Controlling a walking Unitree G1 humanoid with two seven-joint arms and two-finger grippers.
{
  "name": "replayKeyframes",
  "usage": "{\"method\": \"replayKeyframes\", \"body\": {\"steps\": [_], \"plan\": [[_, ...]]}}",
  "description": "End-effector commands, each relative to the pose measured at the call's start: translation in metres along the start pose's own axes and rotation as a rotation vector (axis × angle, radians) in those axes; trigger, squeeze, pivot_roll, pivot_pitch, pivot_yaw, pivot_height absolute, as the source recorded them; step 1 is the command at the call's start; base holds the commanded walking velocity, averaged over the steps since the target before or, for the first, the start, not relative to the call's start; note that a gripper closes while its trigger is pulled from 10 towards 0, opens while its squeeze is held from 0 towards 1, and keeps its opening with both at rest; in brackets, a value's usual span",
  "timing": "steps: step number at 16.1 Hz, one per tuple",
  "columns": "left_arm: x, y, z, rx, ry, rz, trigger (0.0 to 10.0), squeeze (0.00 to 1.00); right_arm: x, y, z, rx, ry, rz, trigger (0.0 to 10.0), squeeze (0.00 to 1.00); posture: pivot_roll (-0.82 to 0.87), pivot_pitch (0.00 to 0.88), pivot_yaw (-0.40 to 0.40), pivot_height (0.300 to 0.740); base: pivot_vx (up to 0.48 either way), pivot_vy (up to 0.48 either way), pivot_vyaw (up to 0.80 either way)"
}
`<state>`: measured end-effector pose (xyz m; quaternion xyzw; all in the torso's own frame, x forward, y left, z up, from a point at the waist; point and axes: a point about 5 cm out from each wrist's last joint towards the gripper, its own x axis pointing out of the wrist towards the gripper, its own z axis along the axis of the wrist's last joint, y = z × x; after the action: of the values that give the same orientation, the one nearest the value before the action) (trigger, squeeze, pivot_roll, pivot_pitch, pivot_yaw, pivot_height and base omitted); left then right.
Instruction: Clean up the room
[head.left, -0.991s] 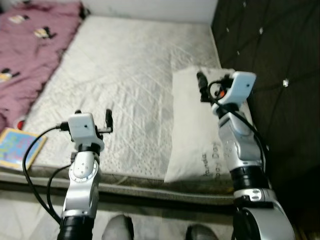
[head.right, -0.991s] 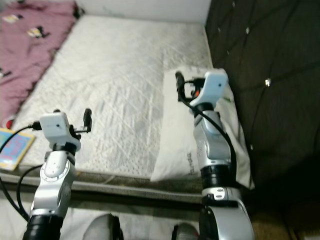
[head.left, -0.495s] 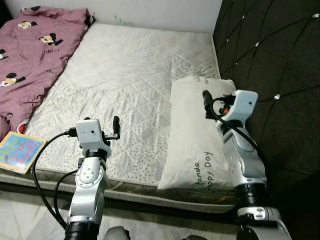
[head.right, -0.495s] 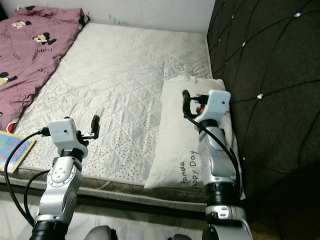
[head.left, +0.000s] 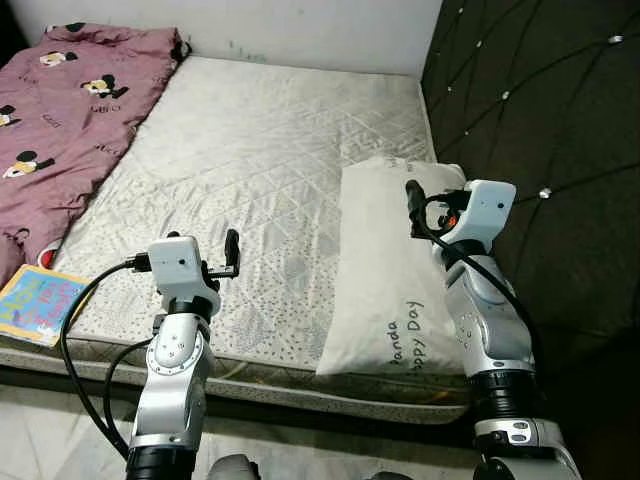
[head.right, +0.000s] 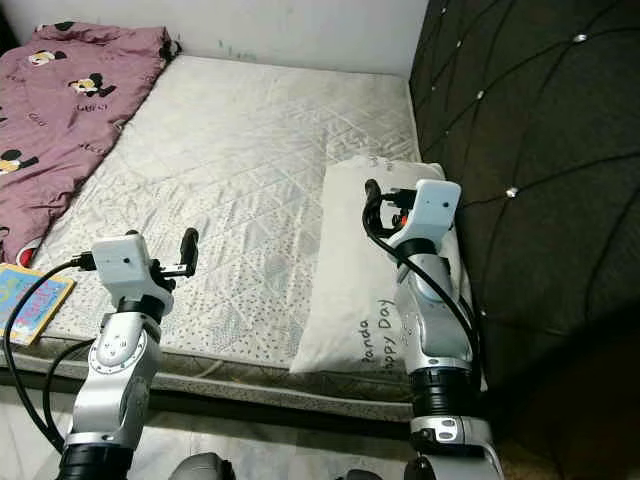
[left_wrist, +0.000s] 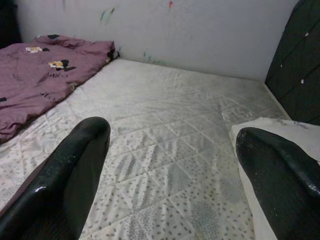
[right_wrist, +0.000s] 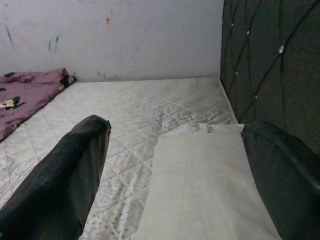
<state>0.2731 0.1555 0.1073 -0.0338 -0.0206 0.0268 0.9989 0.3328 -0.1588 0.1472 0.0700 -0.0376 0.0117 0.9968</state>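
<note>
1. Well, the white pillow (head.left: 392, 270) lies flat on the bare mattress (head.left: 250, 170), pushed up against the dark tufted headboard (head.left: 540, 120), with its near end slightly over the mattress edge. A one-sided tug could drag it off onto the floor.
2. The right gripper (head.left: 412, 200) hangs over the pillow with fingers wide apart and holding nothing. If it closes too shallow, I'd guess it pinches only loose cover cloth and the pillow sags out.
3. The left gripper (head.left: 232, 248), also spread and empty, sits above the mattress, well away from the pillow toward the blanket side. Reaching across might pull the robot off balance at the bed's edge.
4. Farthest from the pillow, the purple blanket (head.left: 60, 110) is heaped along the opposite side, and a colourful book (head.left: 38, 302) rests at the near corner there. A careless sweep could knock the book down.
</note>
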Motion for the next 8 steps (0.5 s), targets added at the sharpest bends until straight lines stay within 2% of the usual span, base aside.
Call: {"method": "replayKeyframes", "body": {"steps": [1,3,6,8], "plan": [[-0.002,0.0003,0.0008,0.001,0.004,-0.004,10.0,0.0,-0.0008,-0.0009,0.0029,0.005,-0.004,-0.01,10.0,0.0,-0.06,0.009,-0.007,0.74,0.0,0.0,0.0],[-0.003,0.0005,-0.0001,-0.006,0.012,-0.004,10.0,0.0,-0.0025,-0.0006,-0.0007,0.001,0.018,-0.009,10.0,0.0,-0.06,0.014,-0.01,0.74,0.0,0.0,0.0],[-0.0017,0.0005,0.0005,-0.011,0.015,-0.004,10.0,0.0,-0.0026,0.0018,-0.0017,0.005,0.032,0.002,10.0,0.0,-0.06,0.01,-0.017,0.74,0.0,0.0,-0.8],[-0.0008,0.0006,0.0007,-0.007,0.014,-0.003,10.0,0.0,-0.0002,0.0032,-0.0005,0.0,0.028,0.015,10.0,0.0,-0.06,0.006,-0.019,0.74,0.0,0.141,0.0]]}}
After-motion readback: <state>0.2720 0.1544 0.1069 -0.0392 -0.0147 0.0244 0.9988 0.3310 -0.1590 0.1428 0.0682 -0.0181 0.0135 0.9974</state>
